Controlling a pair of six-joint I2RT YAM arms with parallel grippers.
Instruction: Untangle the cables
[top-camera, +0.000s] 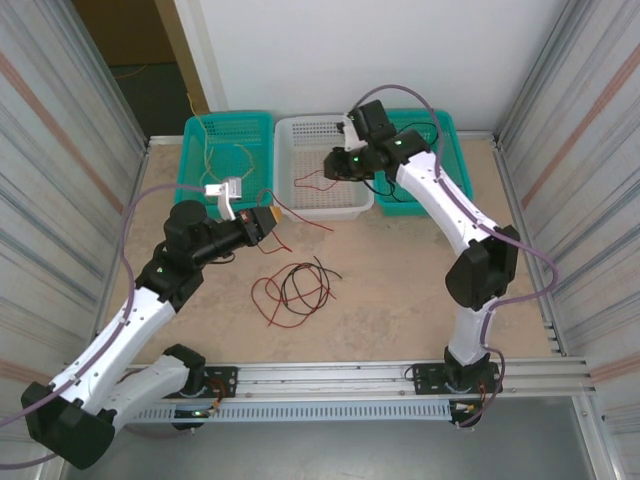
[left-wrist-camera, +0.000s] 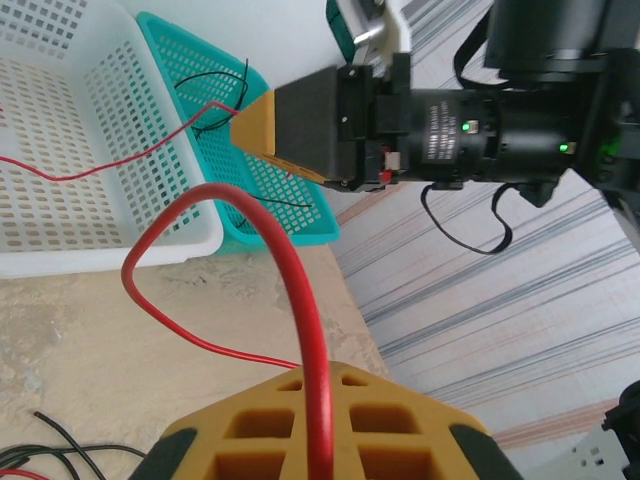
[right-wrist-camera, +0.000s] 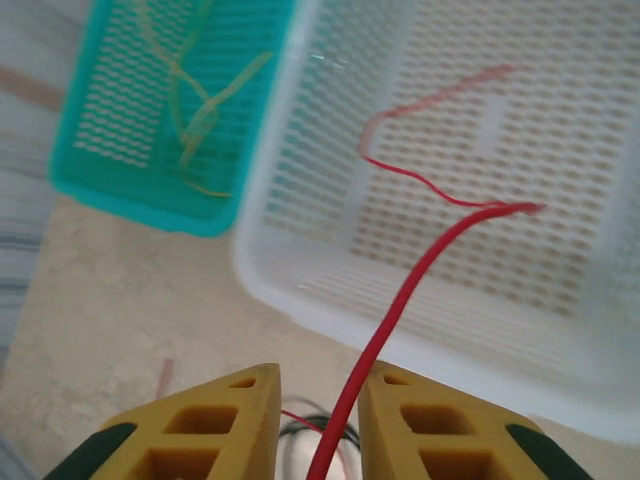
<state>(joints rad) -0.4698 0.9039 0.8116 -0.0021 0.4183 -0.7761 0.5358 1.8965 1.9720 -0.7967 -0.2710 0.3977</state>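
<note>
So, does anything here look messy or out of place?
Yes. Red and black cables lie knotted together in a loose heap on the table, in front of the white basket rather than inside one.

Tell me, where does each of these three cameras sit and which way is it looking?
Top external: fixed above and behind the arms, looking down on the table, a white plastic mesh basket and a tangle of thin red and black cables; both arms show.
Left wrist: on the left arm, facing the basket; its yellow left gripper pinches a red cable.
Right wrist: on the right arm, looking down into the basket; the yellow right gripper straddles a second red cable.
Shared: both wrist views see the white basket.
</note>
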